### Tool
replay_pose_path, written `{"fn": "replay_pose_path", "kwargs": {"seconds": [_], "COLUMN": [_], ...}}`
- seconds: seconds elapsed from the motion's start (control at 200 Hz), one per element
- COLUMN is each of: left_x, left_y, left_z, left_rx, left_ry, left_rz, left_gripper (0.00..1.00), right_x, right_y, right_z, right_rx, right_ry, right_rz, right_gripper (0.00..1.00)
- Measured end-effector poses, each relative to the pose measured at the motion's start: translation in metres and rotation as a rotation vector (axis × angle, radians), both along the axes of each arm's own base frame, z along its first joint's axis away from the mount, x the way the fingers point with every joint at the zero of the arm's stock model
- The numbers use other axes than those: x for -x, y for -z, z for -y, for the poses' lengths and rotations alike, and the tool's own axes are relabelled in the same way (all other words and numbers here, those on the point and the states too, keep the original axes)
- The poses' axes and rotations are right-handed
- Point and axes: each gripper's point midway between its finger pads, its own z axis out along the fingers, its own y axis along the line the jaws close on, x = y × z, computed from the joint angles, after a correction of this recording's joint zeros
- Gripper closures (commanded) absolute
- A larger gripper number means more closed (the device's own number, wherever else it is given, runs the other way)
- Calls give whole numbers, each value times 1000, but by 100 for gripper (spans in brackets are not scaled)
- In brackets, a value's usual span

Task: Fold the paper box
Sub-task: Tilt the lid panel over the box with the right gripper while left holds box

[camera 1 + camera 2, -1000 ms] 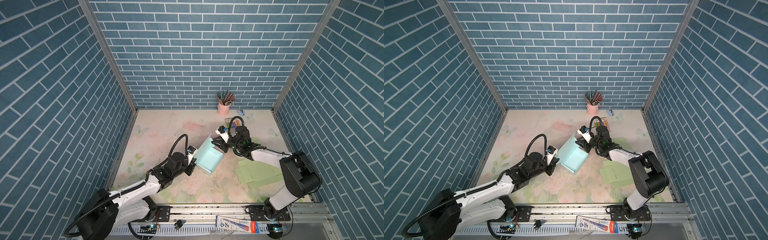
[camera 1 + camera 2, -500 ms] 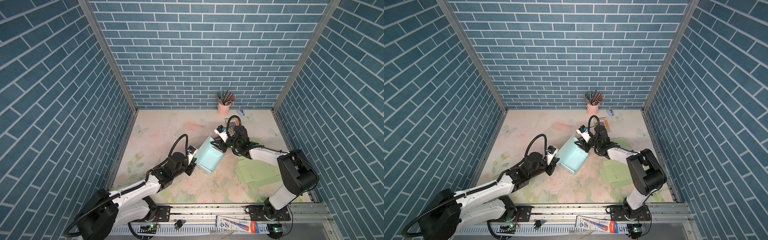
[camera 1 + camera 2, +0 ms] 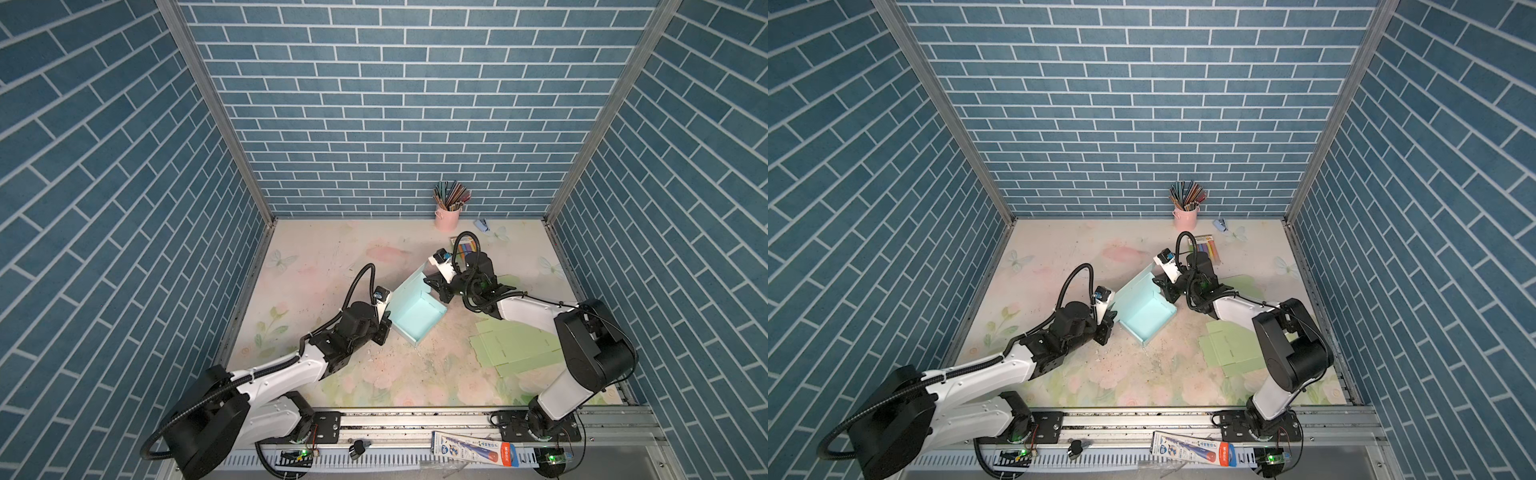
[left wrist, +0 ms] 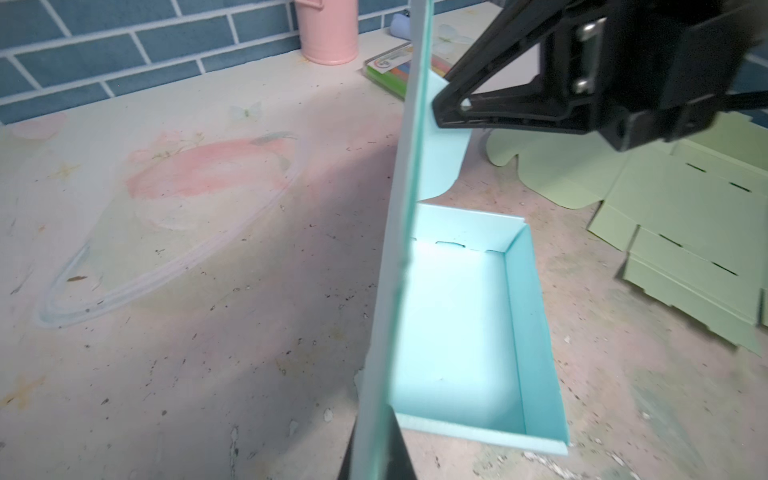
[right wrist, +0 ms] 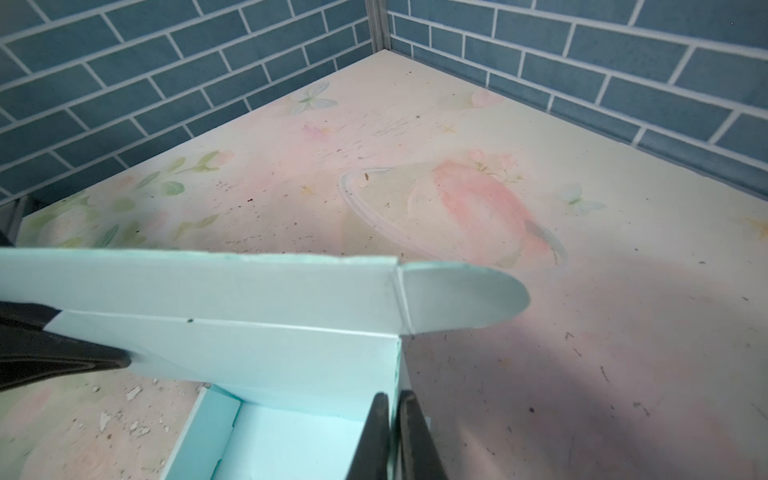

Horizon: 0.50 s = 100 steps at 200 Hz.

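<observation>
The right tool (image 3: 433, 286) has closed on the paper box (image 3: 417, 313) flap; the left tool (image 3: 385, 329) clamps its lid. Flimsy card: grip edges.

White links (image 3: 286, 376), black joints (image 3: 357, 318), ribbed black cables (image 3: 367, 266).

Matt card on a scuffed mat
The paper box (image 3: 417, 312) is smooth, matt pale-blue card; the green sheets (image 3: 515, 345) at lower right look the same stock (both quite dull). The table (image 3: 332, 257) is dull, scuffed, speckled; my right gripper (image 5: 394, 405) is black plastic.
</observation>
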Motion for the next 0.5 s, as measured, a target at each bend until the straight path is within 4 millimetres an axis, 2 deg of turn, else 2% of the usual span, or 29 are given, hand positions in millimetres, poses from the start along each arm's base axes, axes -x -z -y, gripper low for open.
{"fn": "replay_pose_path", "kwargs": {"seconds": [0.115, 0.275, 0.5], "left_x": [-18, -40, -59], "left_y": [4, 3, -1], "left_z": [-8, -18, -30], "left_rx": [-7, -1, -12], "left_ry": [-120, -268, -398], "left_rz": [-10, 6, 62], "left_gripper": [97, 97, 96], "right_x": [-1, 4, 11], "right_y": [-7, -10, -16], "right_z": [-5, -6, -14], "right_rx": [-6, -44, -69], "right_ry": [60, 105, 131], "right_rz": [23, 13, 11], "right_gripper": [86, 85, 85]}}
